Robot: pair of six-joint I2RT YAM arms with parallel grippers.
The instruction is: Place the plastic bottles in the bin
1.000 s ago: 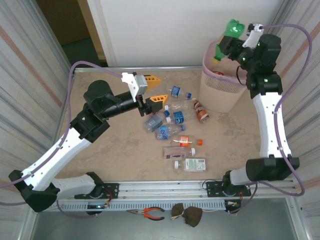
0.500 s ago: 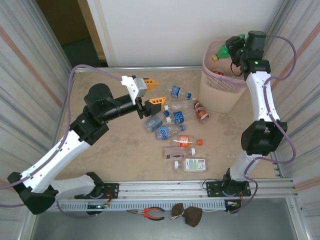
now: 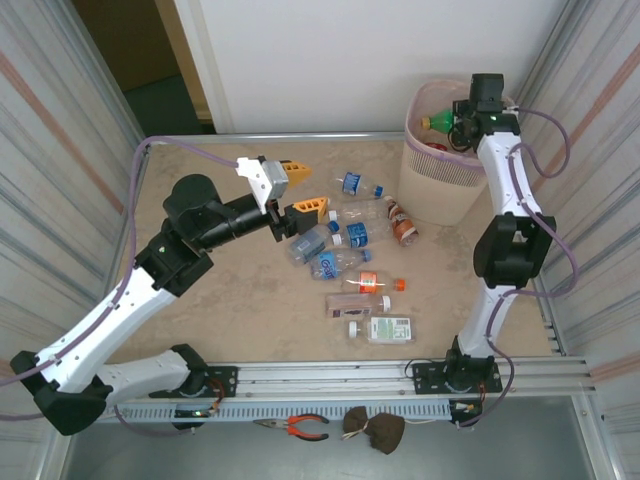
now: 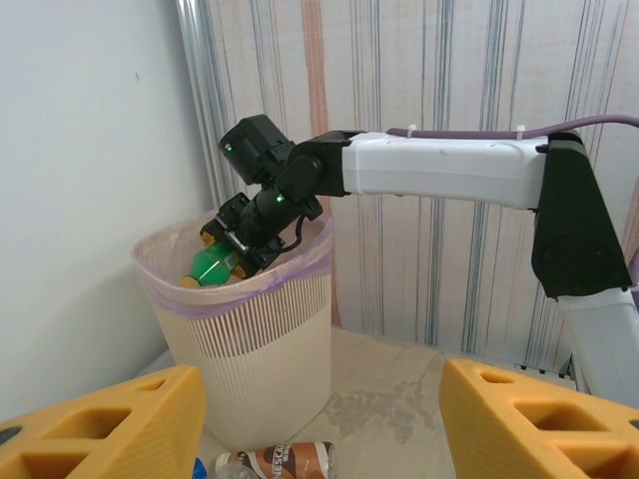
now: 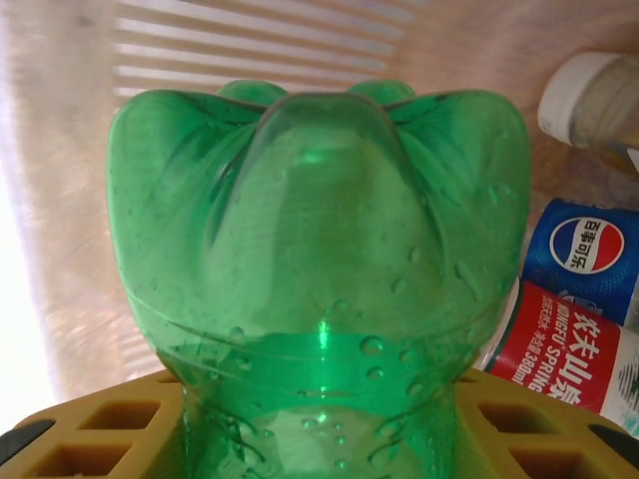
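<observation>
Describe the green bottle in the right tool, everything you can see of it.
The green bottle is translucent green plastic with a lobed base, droplets on its wall, a yellow cap and no label in sight. It looks empty. The right tool clamps its body. It hangs tilted, cap end lowest, in the mouth of the bin. As far as shows, it touches only the tool. Other bottles lie beneath it.

Beige table (image 3: pixel 220 300), scattered plastic bottles (image 3: pixel 388 328), pink bin (image 3: pixel 440 192)
</observation>
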